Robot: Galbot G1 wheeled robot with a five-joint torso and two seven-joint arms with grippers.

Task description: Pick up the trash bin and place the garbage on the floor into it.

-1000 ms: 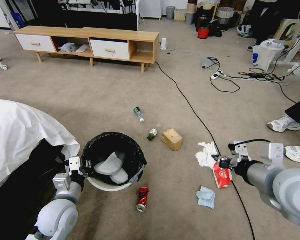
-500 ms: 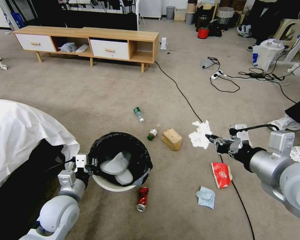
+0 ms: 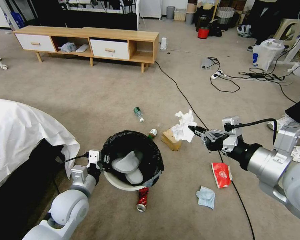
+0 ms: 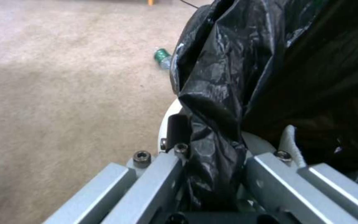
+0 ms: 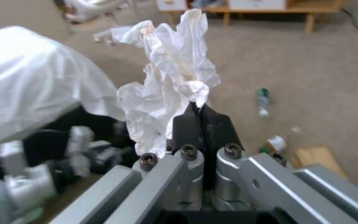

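Right gripper: clamps crumpled white tissue, carried nearer than before toward bin.
Left gripper: pinches rim of round white black-lined trash bin, shifted rightward.

- The bin is held off the floor, right of the bed.
- The can lies just before the bin.
- The box and small bottle lie behind it.
- The packet lies right, beside a cable.
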